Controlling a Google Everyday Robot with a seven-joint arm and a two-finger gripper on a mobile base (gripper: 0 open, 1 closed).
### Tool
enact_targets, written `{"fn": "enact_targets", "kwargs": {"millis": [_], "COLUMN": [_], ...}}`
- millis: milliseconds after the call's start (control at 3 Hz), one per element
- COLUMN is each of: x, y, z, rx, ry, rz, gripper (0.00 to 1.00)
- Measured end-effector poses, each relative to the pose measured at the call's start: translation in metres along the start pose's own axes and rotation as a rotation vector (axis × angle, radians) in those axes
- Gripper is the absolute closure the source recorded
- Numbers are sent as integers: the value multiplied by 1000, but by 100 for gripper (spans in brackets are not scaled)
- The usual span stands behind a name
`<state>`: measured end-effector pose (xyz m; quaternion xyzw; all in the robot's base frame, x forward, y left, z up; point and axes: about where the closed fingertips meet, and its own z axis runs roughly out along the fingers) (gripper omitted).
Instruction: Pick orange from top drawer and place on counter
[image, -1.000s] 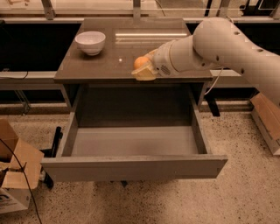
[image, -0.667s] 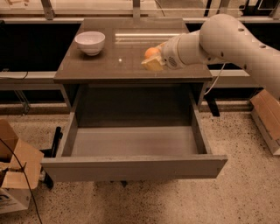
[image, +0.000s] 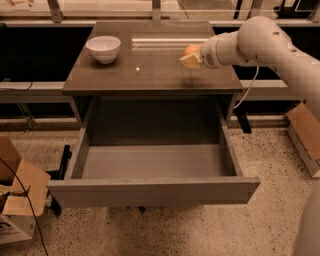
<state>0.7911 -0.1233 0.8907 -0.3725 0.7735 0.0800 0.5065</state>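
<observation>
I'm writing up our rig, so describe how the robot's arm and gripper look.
The arm is smooth, rounded and off-white, built from thick tubular segments. The gripper, over the right side of the counter, has pale yellowish jaws ahead of a ringed white wrist. A thin white cable hangs below the arm. No markings show.

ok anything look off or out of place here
Nothing much. The gripper is opening by the orange over the right side of the counter, the white bowl sits upright, nothing spilled. Only the top drawer hangs wide open, and a cardboard box lies open-flapped on the floor.
</observation>
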Motion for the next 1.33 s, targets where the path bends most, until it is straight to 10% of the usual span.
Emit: {"fn": "enact_targets", "kwargs": {"millis": [667, 1333], "x": [24, 23], "y": [-40, -39], "z": [47, 48], "rx": [-15, -15], "ry": [-57, -57], "rz": [91, 90], "gripper": [5, 0]}}
